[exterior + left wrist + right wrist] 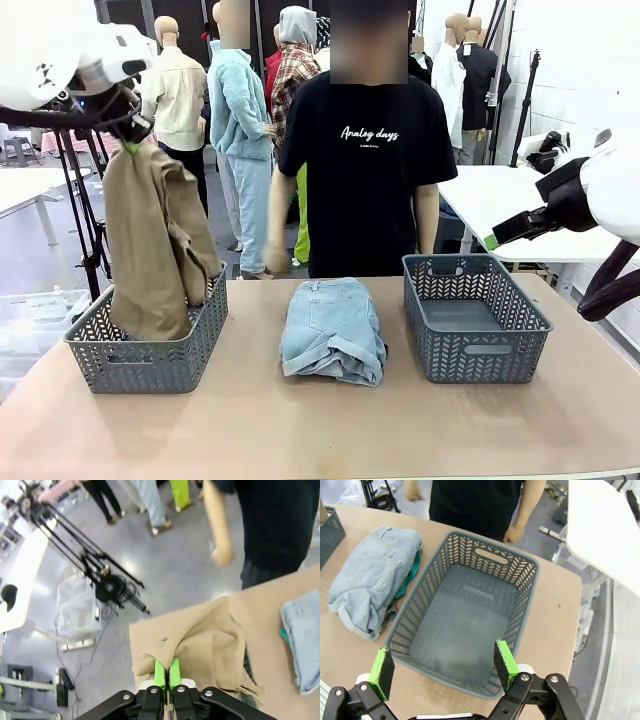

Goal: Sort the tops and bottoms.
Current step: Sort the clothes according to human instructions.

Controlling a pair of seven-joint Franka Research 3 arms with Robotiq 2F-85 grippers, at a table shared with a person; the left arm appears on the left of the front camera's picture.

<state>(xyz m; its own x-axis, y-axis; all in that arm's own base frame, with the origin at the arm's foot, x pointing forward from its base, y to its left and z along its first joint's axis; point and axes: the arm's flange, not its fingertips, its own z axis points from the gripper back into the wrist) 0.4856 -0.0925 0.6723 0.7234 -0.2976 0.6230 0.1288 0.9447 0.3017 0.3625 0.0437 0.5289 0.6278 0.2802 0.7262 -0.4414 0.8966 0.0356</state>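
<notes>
My left gripper [130, 147] is raised high at the left and shut on the top edge of the tan khaki top [150, 240]. The top hangs straight down, its lower part inside the left grey basket [150, 362]. In the left wrist view the green pads [160, 672] pinch a fold of the tan cloth [200, 640]. The folded denim bottoms [333, 328] lie at the table's middle, with a teal top [410, 574] peeking from beneath them. My right gripper [442, 667] hovers open above the right grey basket [522, 582], which has nothing in it.
A person in a black tee [368, 150] stands at the far edge, one hand [275, 262] near the table behind the denim. Bare tabletop [320, 430] runs along the near side. A white table [605, 535] stands off to the right, and tripods [95, 565] stand on the floor at the left.
</notes>
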